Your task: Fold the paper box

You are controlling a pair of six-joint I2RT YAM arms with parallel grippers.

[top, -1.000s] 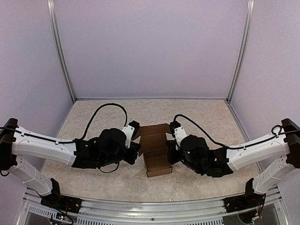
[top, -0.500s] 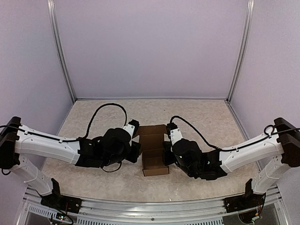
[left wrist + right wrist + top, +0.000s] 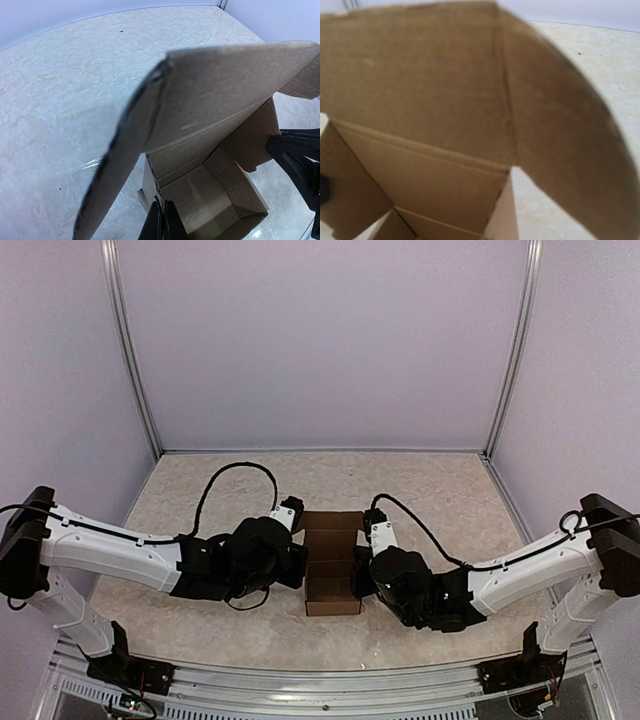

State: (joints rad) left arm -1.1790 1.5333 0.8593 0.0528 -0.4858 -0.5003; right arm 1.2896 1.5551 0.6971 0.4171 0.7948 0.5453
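The paper box (image 3: 332,540) is brown cardboard, partly formed, with an open tray at its near end and a long lid panel toward the back. My left gripper (image 3: 300,565) is at its left side. In the left wrist view its fingers (image 3: 163,220) are shut on the box's (image 3: 215,100) thin left wall. My right gripper (image 3: 357,575) presses on the right side; in the left wrist view its black fingers (image 3: 287,150) close to a point at the right wall. In the right wrist view the box (image 3: 420,100) fills the frame and hides the fingers.
The table (image 3: 200,480) is a pale marbled surface closed in by lilac walls with metal posts (image 3: 130,350) at the back corners. Black cables (image 3: 225,475) loop behind both wrists. A metal rail (image 3: 320,685) runs along the near edge.
Both grippers have stayed shut at the box and shifted its near end slightly left. The box was skewed and now sits square, with its side walls more upright.
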